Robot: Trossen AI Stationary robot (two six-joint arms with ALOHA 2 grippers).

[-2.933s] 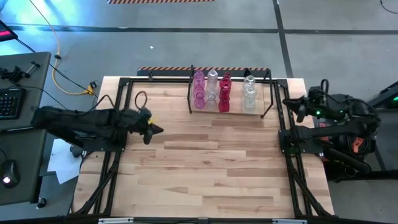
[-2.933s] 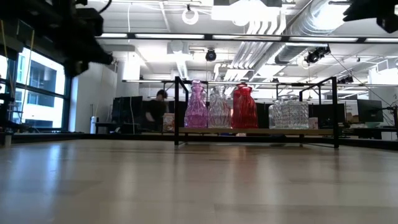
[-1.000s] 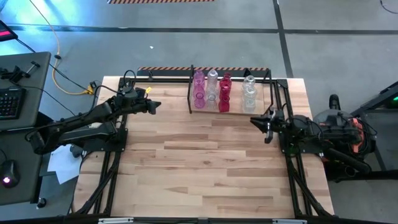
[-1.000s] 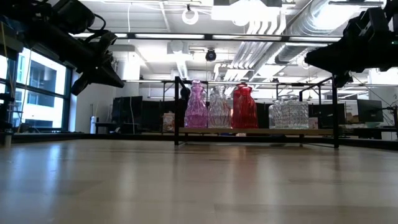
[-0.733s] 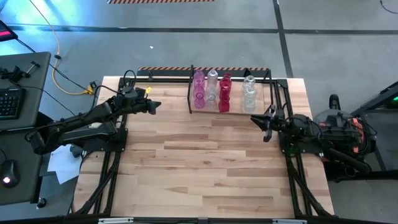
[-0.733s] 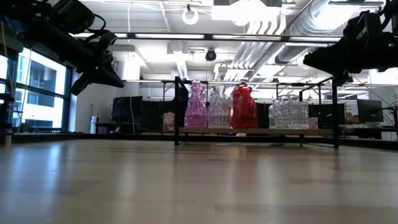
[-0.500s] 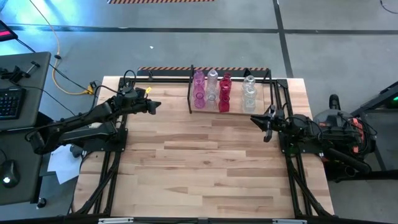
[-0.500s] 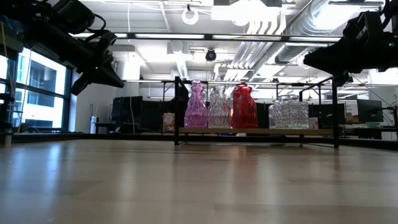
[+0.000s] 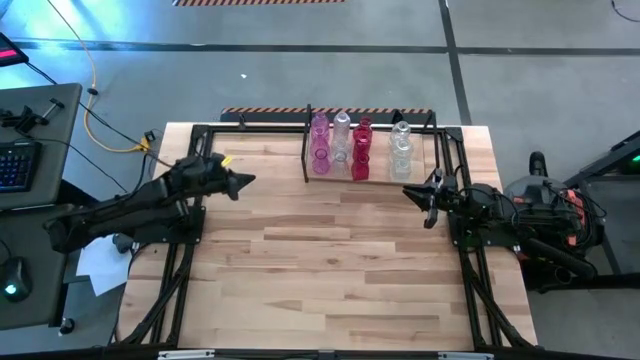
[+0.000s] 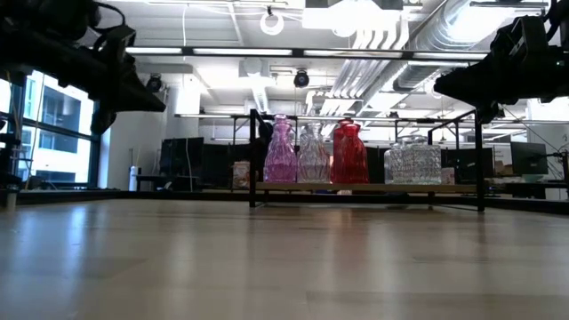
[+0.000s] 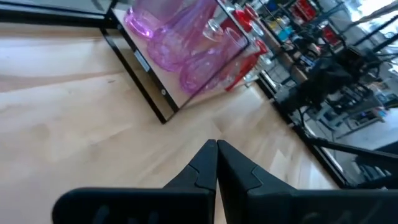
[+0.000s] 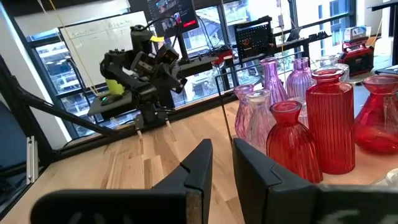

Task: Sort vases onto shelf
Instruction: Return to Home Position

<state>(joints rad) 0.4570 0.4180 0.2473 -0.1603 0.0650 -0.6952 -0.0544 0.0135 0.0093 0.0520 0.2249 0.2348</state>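
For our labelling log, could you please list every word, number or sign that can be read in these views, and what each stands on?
No text can be read in any view.
Vases and shelf: no labels visible.
Whiteboard: faint writing, too blurred to read.
Screens: content too small to read.
Keyboard: key legends too small to read.
Striped tape: hazard pattern only, no words.

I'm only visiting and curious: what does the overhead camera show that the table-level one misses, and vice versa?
Overhead only: the whole table and a keyboard on a side desk. Table-level only: the room behind, with ceiling pipes and windows. Both: the shelf holding pink, red and clear vases, plus the left arm and right arm, raised off the table.
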